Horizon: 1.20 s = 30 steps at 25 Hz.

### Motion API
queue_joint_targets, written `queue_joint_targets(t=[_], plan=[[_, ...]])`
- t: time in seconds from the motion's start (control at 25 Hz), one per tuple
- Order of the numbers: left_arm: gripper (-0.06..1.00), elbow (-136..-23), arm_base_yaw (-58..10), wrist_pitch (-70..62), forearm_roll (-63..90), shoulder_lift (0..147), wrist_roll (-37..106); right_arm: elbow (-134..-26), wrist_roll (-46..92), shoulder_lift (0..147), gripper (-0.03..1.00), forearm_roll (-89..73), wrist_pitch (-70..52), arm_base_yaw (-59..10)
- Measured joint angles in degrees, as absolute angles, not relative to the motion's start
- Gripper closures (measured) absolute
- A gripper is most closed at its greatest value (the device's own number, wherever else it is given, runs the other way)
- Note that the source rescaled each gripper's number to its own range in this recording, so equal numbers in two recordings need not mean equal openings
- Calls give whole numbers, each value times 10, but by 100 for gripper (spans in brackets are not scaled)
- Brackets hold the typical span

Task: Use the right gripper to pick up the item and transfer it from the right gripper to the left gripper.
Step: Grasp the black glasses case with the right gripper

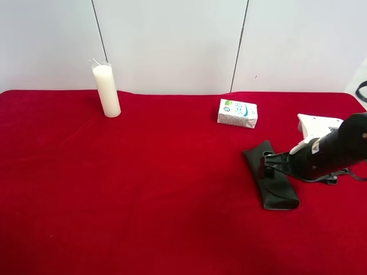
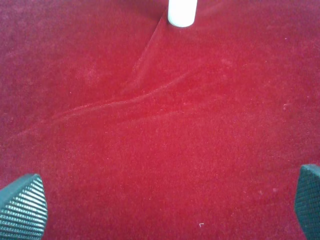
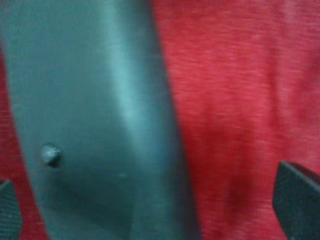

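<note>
My right end effector (image 1: pixel 268 164), black fingers spread wide, sits low over the flat black leather-like glasses case (image 1: pixel 281 193). The case lies on the red cloth desk (image 1: pixel 143 189), directly beneath and between the fingertips, ungripped. My left end effector (image 2: pixel 165 205) is likewise spread open above the cloth, with a tall white candle (image 2: pixel 181 11) ahead of it.

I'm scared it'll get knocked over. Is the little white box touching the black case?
Apart. The exterior high view shows bare red cloth between the white box and the black case.
</note>
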<state>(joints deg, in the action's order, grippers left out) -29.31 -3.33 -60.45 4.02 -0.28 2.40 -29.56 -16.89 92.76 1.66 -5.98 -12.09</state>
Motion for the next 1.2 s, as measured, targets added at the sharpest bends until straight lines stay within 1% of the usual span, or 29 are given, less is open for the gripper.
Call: queue_joint_targets(t=[0.24,0.72,1.2], plan=[[-6,-293,-33,-605,40,-3,24,-296,-169,936,-3,13,-41,-138],[-6,-293,-33,-605,40,-3,24,-296,-169,936,-3,13,-71,-139],[-6,-293,-33,-605,40,-3,24,-296,-169,936,-3,13,-72,-139]])
